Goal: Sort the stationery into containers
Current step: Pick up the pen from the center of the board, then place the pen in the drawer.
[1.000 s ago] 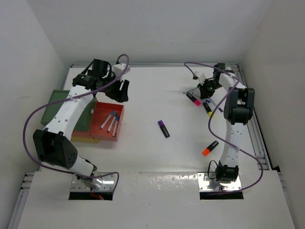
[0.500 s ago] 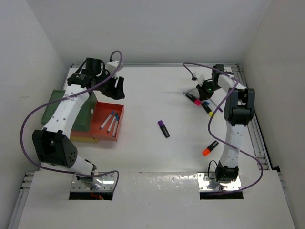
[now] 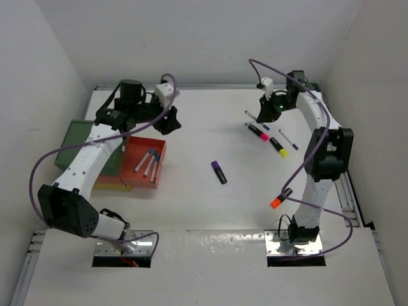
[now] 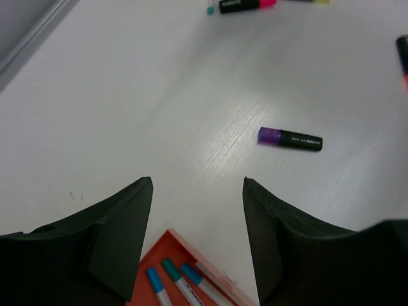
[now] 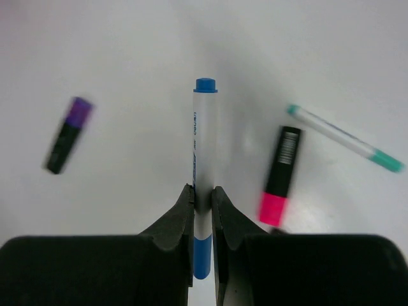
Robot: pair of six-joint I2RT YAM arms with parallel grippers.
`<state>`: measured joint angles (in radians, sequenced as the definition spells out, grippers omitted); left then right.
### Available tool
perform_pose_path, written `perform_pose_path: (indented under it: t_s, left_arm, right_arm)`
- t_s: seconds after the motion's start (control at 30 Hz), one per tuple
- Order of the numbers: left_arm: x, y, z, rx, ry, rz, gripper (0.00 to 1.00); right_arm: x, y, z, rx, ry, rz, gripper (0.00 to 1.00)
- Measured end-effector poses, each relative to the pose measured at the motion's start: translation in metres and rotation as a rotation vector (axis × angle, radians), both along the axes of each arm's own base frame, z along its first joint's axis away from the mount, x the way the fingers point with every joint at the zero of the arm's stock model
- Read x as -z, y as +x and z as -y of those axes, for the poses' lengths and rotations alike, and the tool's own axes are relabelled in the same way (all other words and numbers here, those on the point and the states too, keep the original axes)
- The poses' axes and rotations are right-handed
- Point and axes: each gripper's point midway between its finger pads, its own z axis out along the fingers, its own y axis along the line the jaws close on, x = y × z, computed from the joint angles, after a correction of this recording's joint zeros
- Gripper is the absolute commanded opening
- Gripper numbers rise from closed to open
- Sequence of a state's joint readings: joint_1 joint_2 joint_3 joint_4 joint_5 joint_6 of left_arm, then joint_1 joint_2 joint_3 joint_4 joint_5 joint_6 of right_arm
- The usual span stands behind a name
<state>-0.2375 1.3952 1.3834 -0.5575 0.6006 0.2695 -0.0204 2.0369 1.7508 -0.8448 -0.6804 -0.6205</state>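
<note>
White table (image 3: 204, 127): green tray (image 3: 76, 137), red-orange tray (image 3: 160, 145) and yellow tray (image 3: 108, 185) clustered at 9 o'clock. Purple highlighter (image 3: 218, 172) near centre. Pink highlighter (image 3: 259, 132), yellow highlighter (image 3: 278, 146), thin pen (image 3: 288, 139) at 2 o'clock. Orange highlighter (image 3: 280, 198) alone at 4 o'clock.

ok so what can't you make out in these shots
Top view: the left arm covers much of the green tray.
Top view: only a strip of the yellow tray shows, seemingly under other trays.
Left wrist view: the bottom edge cuts off the pens in the red tray.
Right wrist view: the purple highlighter is blurred.
Top view: the right gripper covers part of the blue-capped pen it holds.
</note>
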Motion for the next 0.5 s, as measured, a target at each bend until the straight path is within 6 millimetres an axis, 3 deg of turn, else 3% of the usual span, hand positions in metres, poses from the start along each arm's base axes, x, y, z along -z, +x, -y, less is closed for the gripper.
perform_pose_path:
  t_s: [0.07, 0.13, 0.3, 0.4, 0.5]
  left_arm:
    - [0.001, -0.010, 0.019, 0.093, 0.041, 0.062, 0.65]
    - [0.003, -0.021, 0.040, 0.194, 0.089, 0.128, 0.65]
    - [0.011, -0.042, 0.074, 0.371, 0.194, 0.259, 0.66]
    - [0.019, -0.054, 0.087, 0.447, 0.258, 0.321, 0.65]
    - [0.024, -0.065, 0.098, 0.508, 0.299, 0.363, 0.66]
  right_arm:
    - [-0.009, -0.022, -0.021, -0.034, 0.061, -0.049, 0.00]
    - [-0.014, -0.057, -0.050, -0.085, 0.141, -0.157, 0.00]
    - [-0.015, -0.129, -0.107, -0.195, 0.254, -0.405, 0.00]
    - [-0.022, -0.159, -0.126, -0.226, 0.306, -0.524, 0.00]
    - [-0.035, -0.173, -0.135, -0.233, 0.357, -0.592, 0.00]
